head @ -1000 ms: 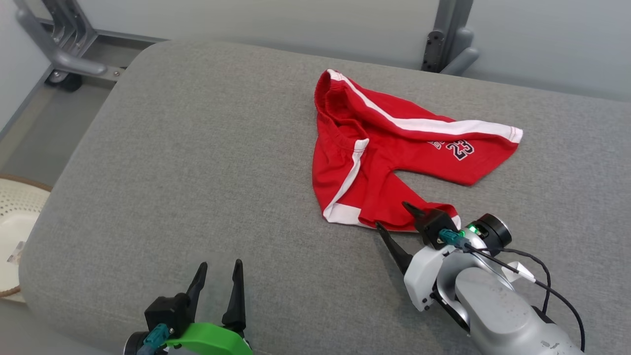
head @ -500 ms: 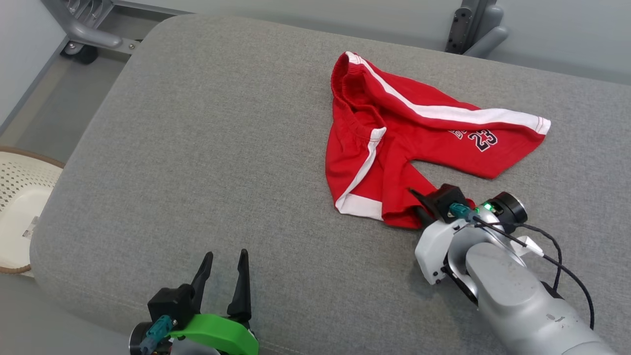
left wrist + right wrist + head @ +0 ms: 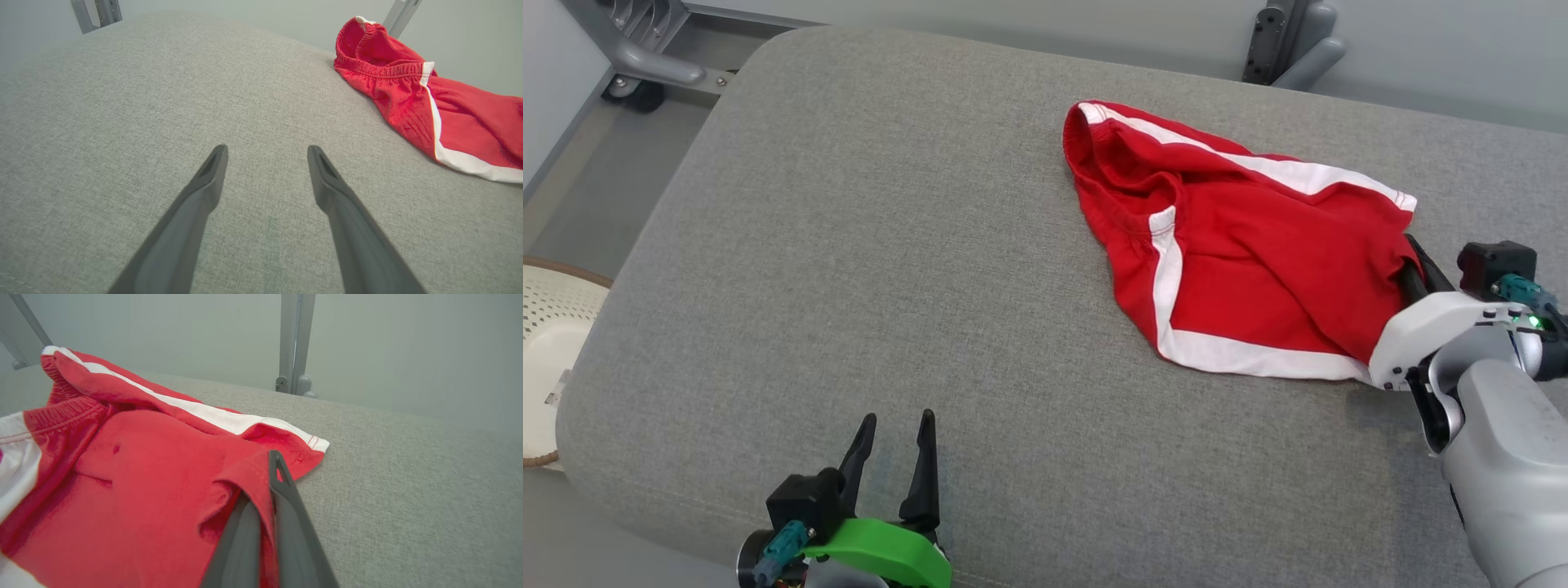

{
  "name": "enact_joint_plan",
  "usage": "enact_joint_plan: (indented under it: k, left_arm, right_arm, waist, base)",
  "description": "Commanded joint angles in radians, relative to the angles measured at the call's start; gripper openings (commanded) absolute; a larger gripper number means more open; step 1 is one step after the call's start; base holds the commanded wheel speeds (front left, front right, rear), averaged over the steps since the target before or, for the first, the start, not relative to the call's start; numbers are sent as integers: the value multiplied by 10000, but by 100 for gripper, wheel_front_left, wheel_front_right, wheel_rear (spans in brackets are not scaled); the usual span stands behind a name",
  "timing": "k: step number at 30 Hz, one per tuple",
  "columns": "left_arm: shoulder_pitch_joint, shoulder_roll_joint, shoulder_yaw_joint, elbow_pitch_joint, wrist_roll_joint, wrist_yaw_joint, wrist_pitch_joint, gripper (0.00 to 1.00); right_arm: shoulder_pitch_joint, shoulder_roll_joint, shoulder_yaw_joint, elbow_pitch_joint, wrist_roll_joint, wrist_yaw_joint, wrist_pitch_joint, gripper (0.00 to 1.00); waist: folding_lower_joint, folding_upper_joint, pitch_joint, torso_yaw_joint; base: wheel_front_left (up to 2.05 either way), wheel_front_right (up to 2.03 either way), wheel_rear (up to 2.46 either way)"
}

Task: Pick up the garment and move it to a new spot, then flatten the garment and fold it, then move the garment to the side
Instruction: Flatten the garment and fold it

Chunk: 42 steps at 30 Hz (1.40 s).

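Observation:
The garment point(image 3: 1241, 269) is a pair of red shorts with white stripes, lying bunched at the right of the grey cushioned surface point(image 3: 890, 245). My right gripper point(image 3: 1413, 265) is at the garment's right edge, shut on a fold of its red cloth. In the right wrist view the fabric point(image 3: 143, 473) is pinched between the two dark fingers point(image 3: 282, 490). My left gripper point(image 3: 894, 445) hovers open near the front edge, well left of the garment. The left wrist view shows its fingers point(image 3: 212, 175) spread over bare cushion, with the garment point(image 3: 412, 102) at upper right.
A white perforated basket point(image 3: 551, 359) sits on the floor off the cushion's left edge. Grey metal frame legs point(image 3: 645, 57) and a post point(image 3: 1286, 41) stand behind the cushion's far edge. The cushion's left half is bare fabric.
My right gripper swept the lower leg of the garment to the right with open fingers, folding it over the other leg, and then closed on it. The head camera shifted. The left gripper stayed put.

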Motion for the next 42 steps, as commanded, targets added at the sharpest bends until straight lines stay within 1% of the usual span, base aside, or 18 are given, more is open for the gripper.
enact_joint_plan:
  k: [1,3,6,7,8,10,13,16,18,21,27,33,39,42]
  left_arm:
    - [-124,30,22,-18,85,-26,2,100]
    - [-147,30,3,-9,102,-45,3,100]
    - [-145,30,70,-1,135,-79,3,100]
    - [-140,30,79,11,148,-88,3,100]
    - [-130,30,91,29,168,-92,3,100]
    - [-89,30,125,66,188,-88,3,100]
    - [42,30,196,103,214,-31,3,100]
    - [159,32,288,194,280,-61,3,100]
    - [194,30,353,221,295,-76,3,100]
    - [291,33,468,187,362,-56,3,100]
    - [591,35,822,127,643,9,3,100]
    - [904,33,1297,-37,971,9,3,100]
    - [1258,33,1781,-379,1428,25,3,100]
    - [1400,32,1909,-493,1544,37,4,100]
  right_arm:
    - [237,-40,-227,104,55,-17,-26,0]
    - [266,-70,-704,292,201,-17,-28,0]
    - [278,-372,-1247,710,45,-17,-26,0]
    - [275,-495,-1448,800,-56,-18,-26,38]
    - [266,-592,-1723,814,-143,-18,-28,100]
    - [320,-597,-2192,770,-431,-17,-26,100]
    - [442,-497,-2959,41,-987,-15,-26,100]
    - [713,-191,-3533,-909,-1463,-15,-28,100]
    - [971,205,-3866,-1648,-1571,-15,-28,100]
    - [1692,801,-3647,-2526,-1662,-12,-26,100]
    - [3395,1341,-2686,-3908,-1298,-12,-26,100]
    - [4857,1578,-1848,-4762,-886,-12,-26,100]
    - [5645,1652,-1548,-5316,-675,-12,-28,100]
    - [5843,1655,-1473,-5442,-609,-14,-28,100]
  waist:
    - [0,73,-8,-11]
    - [0,73,-20,-20]
    - [0,73,-35,-63]
    - [0,73,-40,-82]
    - [0,73,-58,-104]
    - [0,73,-137,-161]
    - [0,73,-315,-359]
    - [0,73,-537,-651]
    - [0,73,-700,-843]
    - [0,73,-996,-1179]
    - [0,73,-1545,-1947]
    - [0,73,-1880,-2722]
    - [0,73,-2104,-3343]
    - [0,73,-2170,-3510]
  base:
    - [0,0,0]
    - [0,0,0]
    - [0,0,0]
    - [0,0,0]
    - [0,0,0]
    - [0,0,0]
    - [0,0,0]
    - [0,0,0]
    - [0,0,0]
    - [0,0,0]
    - [0,0,0]
    - [0,0,0]
    - [0,0,0]
    - [0,0,0]
